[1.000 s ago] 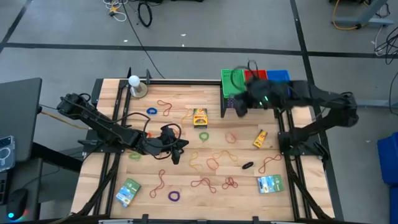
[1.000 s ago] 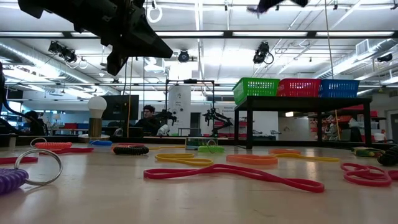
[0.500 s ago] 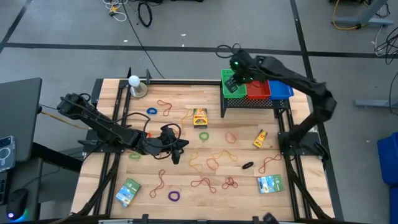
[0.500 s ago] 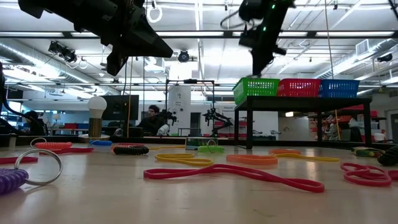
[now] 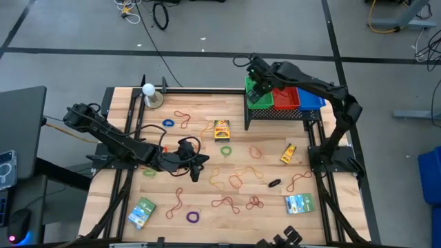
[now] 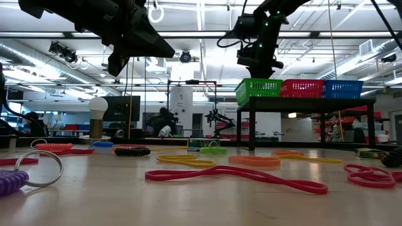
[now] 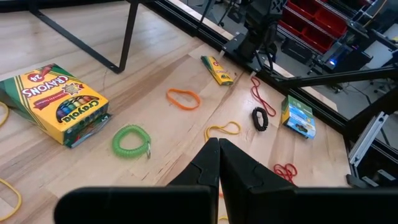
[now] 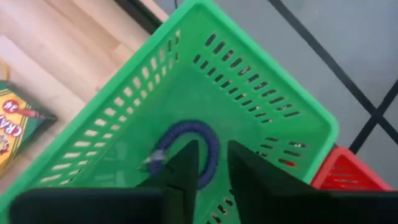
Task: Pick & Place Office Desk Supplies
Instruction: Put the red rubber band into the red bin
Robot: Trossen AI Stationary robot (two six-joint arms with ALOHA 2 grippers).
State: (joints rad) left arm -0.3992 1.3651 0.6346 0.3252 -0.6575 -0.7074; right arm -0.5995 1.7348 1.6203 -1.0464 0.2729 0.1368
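One purple ring [image 8: 198,144] is lying in the green basket [image 8: 261,112] under my slightly parted right gripper [image 8: 211,163] (left gripper [image 7: 217,163] is waiting, pinched together), while many bands are sitting on the table [image 5: 200,155].

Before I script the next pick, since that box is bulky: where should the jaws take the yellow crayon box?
Probably across the short width of the crayon box, from straight above. It lies flat on the table with its broad printed face up and bare wood along one long side and just a thin yellow band by the other, so the jaws could straddle it. Whether they open wide enough is unclear.
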